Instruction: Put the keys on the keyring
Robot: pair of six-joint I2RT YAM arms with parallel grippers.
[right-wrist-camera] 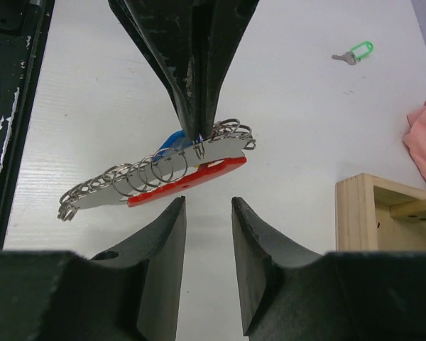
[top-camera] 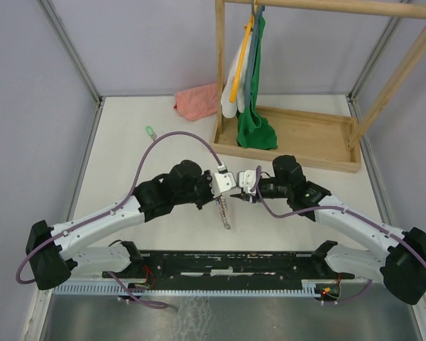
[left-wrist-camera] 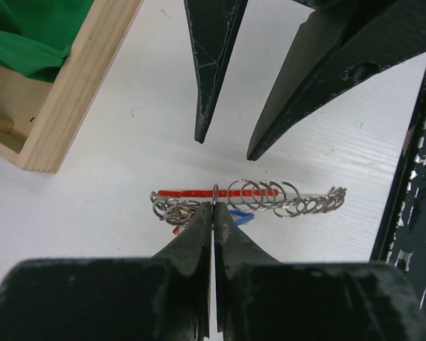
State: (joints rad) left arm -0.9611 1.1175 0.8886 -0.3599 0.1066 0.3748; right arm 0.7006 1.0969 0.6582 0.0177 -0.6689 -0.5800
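Observation:
My left gripper (top-camera: pixel 224 186) is shut on a ring of the keyring (top-camera: pixel 226 211) and holds it above the table, the chain strip roughly level. In the left wrist view the shut tips (left-wrist-camera: pixel 214 204) pinch a ring beside the red strap (left-wrist-camera: pixel 188 192) and the steel rings (left-wrist-camera: pixel 264 195). The blue key (right-wrist-camera: pixel 172 141) shows partly behind the strip; whether it is threaded on I cannot tell. My right gripper (right-wrist-camera: pixel 208 202) is open and empty, just short of the keyring (right-wrist-camera: pixel 156 177), facing the left one. The green key (top-camera: pixel 150 132) lies on the table far left, also in the right wrist view (right-wrist-camera: pixel 358 52).
A pink cloth (top-camera: pixel 197 101) lies at the back. A wooden rack with a tray base (top-camera: pixel 319 145) holds hanging green and white cloths (top-camera: pixel 255 128) at the back right. The black base rail (top-camera: pixel 234 263) runs along the near edge.

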